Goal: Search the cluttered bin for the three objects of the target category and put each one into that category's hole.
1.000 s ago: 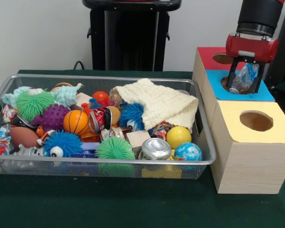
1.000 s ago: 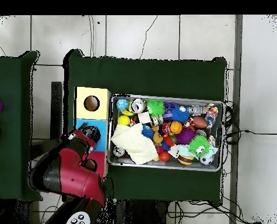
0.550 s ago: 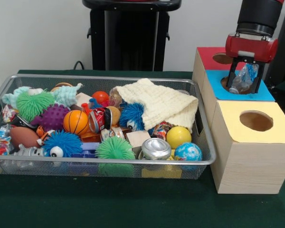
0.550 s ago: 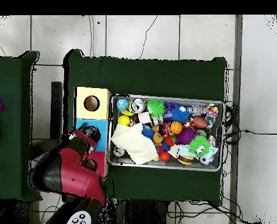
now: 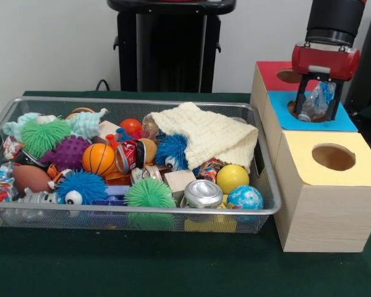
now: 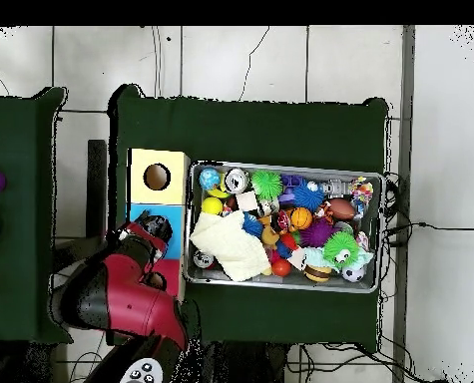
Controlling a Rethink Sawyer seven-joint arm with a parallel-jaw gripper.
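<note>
I have the gripper (image 5: pixel 317 106) at the upper right of the front view, its fingers open around a crumpled clear plastic bottle (image 5: pixel 315 102) that rests at the hole in the blue box (image 5: pixel 343 122). Compared with a second ago, the red wrist has crept slightly up and left in the frame, and the bottle is released; it sits between the fingers with its lower end at the hole's rim. I judge the drop is imminent: with my fingers open, this item should fall into the blue hole. In the overhead view the arm (image 6: pixel 121 294) covers the blue box at the left centre, so I cannot check alignment there. The wire bin (image 5: pixel 142 211) across the lower left remains full, with a crushed can (image 5: pixel 203 193) near its front edge.
</note>
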